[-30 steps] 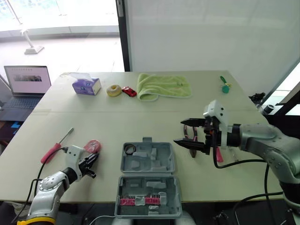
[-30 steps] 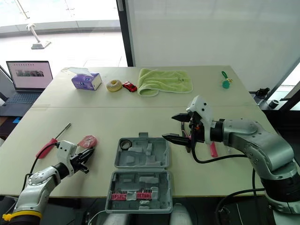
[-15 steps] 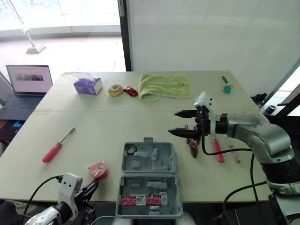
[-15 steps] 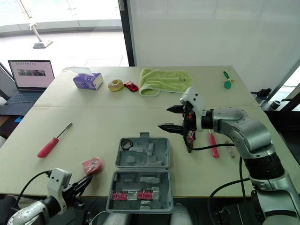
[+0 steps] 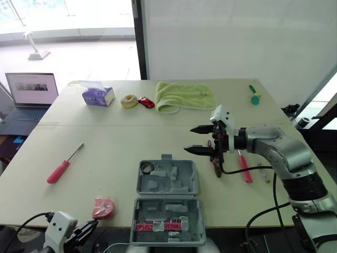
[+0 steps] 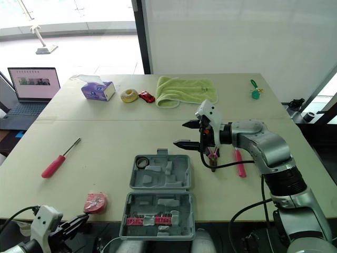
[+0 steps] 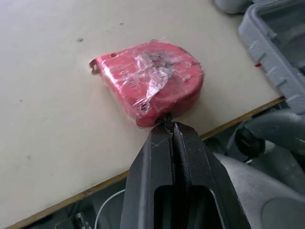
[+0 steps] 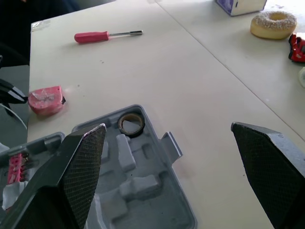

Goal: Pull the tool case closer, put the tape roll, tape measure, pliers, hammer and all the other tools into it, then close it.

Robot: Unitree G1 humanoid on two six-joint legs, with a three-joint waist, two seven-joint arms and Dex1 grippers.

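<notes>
Down near the front edge of the table lies the tape measure, a rounded pink-red body with one flat side, wrapped in crinkled clear film that catches the light. It sits flat on the bare tabletop just left of the nearer half of the open grey tool case, apart from it.

The left gripper sits off the table, just past that front edge. Its two black fingers are pressed together with nothing between them. In the left wrist view the tips point straight at the tape measure's nearest side and meet its outline. Whether they touch it cannot be told, and the head views show no clear gap.

The right gripper hangs above the table beyond the case's far right corner, fingers spread wide and empty. Below it lie the red-handled pliers, and a pink-handled tool lies just right of them.

The tape roll sits in the far left corner pocket of the case's farther half. A red-handled screwdriver lies towards the table's left edge, well apart from the case.
</notes>
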